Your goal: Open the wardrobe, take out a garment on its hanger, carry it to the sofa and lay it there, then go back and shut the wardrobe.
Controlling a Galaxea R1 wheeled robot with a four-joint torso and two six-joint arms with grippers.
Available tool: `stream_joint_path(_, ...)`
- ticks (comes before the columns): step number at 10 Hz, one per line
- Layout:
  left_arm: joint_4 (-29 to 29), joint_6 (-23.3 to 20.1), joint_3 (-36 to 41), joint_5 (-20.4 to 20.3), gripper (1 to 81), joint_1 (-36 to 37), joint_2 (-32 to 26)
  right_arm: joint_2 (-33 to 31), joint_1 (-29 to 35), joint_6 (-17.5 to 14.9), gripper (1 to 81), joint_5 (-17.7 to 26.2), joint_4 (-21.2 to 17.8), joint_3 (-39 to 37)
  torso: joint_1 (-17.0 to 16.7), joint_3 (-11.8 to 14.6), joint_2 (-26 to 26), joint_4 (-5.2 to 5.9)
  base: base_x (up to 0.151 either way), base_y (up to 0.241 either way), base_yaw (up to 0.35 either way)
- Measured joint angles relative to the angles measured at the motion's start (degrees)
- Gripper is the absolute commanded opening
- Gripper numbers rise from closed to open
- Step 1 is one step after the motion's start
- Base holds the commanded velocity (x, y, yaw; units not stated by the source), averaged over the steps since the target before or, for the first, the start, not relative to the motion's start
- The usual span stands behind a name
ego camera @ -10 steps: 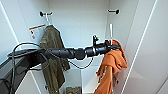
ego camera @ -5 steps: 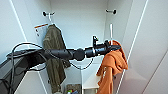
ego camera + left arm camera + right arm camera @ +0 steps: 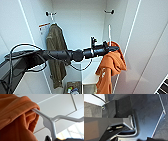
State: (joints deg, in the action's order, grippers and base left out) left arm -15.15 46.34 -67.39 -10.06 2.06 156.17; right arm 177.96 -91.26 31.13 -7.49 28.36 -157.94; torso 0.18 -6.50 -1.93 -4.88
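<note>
Since half a second ago the orange garment [image 3: 110, 67] and its hanger [image 3: 109, 33] have shifted slightly; the hanger's stem now stands clear below the right-hand wall hook [image 3: 109, 11], not touching it. The garment hangs bunched and lopsided in front of the open wardrobe [image 3: 80, 30], at its right side, draped from the end of the left gripper [image 3: 112, 48]. The wrist view shows the white hanger's neck rising from the gripper's edge, one arm buried in orange cloth. Whether the fingers are pressed together on it cannot be told. The left arm [image 3: 62, 54] reaches across from the left. An olive jacket [image 3: 55, 55] hangs at the wardrobe's left side.
</note>
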Motion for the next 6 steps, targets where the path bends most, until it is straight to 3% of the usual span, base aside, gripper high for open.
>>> stream_joint_path(6, 0.0, 0.4, 1.4, 0.3, 1.0, 0.0, -0.2, 0.0, 0.0, 0.0, 81.1, 0.0, 0.0, 0.0, 0.0, 0.0, 0.0, 0.0, -0.13, 0.0, 0.0)
